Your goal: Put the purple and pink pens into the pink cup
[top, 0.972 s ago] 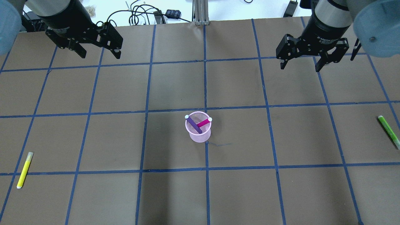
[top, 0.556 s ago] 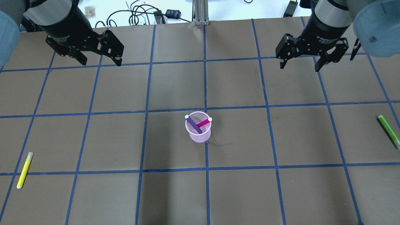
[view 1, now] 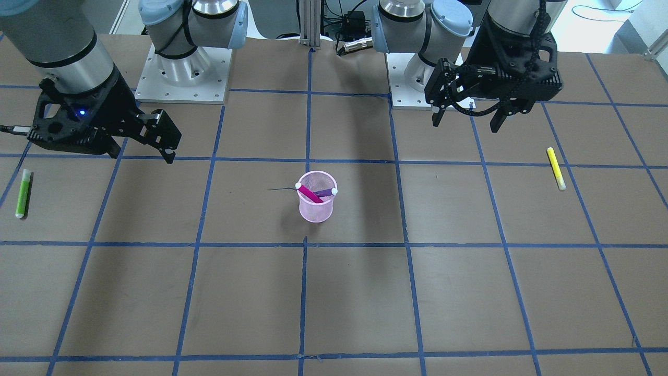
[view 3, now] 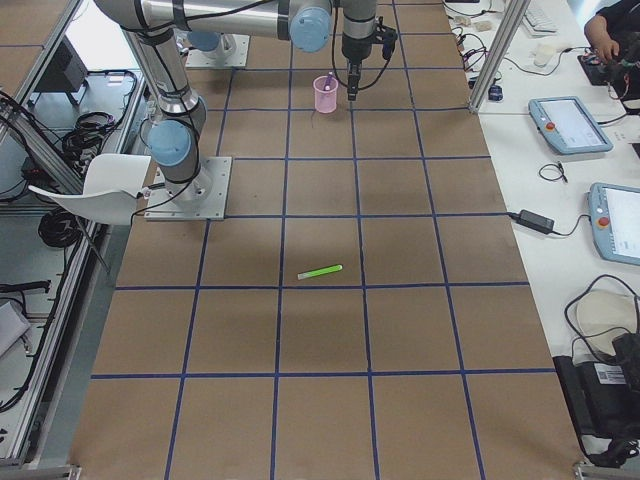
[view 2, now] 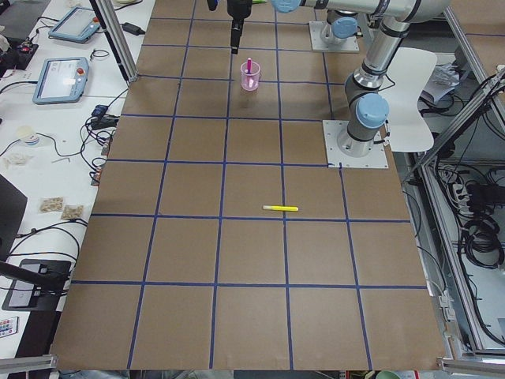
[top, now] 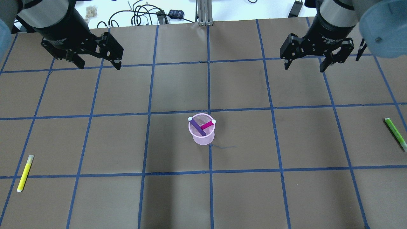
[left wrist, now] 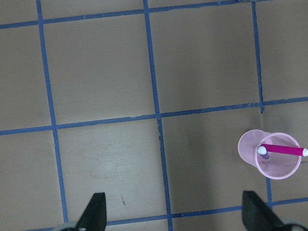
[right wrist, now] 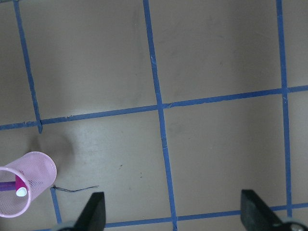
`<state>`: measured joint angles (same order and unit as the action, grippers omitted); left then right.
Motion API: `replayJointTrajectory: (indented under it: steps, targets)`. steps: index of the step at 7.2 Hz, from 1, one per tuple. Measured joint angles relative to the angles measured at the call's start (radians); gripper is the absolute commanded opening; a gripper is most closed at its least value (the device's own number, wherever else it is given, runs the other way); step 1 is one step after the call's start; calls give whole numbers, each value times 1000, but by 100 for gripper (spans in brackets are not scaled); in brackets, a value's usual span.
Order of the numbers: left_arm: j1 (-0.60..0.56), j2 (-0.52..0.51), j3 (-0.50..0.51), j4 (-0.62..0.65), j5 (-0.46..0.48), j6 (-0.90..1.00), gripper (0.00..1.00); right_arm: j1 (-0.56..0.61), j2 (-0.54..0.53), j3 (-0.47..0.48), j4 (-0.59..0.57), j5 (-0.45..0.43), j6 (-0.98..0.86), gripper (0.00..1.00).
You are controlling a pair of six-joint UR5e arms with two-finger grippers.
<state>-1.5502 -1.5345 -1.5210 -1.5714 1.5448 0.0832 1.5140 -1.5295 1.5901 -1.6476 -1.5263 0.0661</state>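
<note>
Front view: the pink cup [view 1: 316, 211] stands upright near the middle of the table [view 1: 365, 292], with the pink pen [view 1: 310, 194] and the purple pen [view 1: 328, 192] both inside it, leaning crosswise with their white ends at opposite sides of the rim; the left gripper [view 1: 464, 124] and right gripper [view 1: 141, 152] hang well apart from it on the robot's side, fingers spread and empty; overhead: the cup lies between the two grippers, about equally far from each, while a yellow pen [top: 24, 173] and a green pen [top: 395, 133] lie flat near the table's ends; the side views add nothing about the fingers; wrist views: each shows spread fingertips over bare table, with the cup off toward the inner side; I judge the task done, so no grasp is called for.
</note>
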Motion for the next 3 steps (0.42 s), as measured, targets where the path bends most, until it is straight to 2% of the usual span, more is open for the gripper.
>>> replayJointTrajectory:
  steps: [3]
  targets:
    - [6, 1, 1, -26, 15, -50, 100, 0, 0, 0, 0, 0, 1, 100]
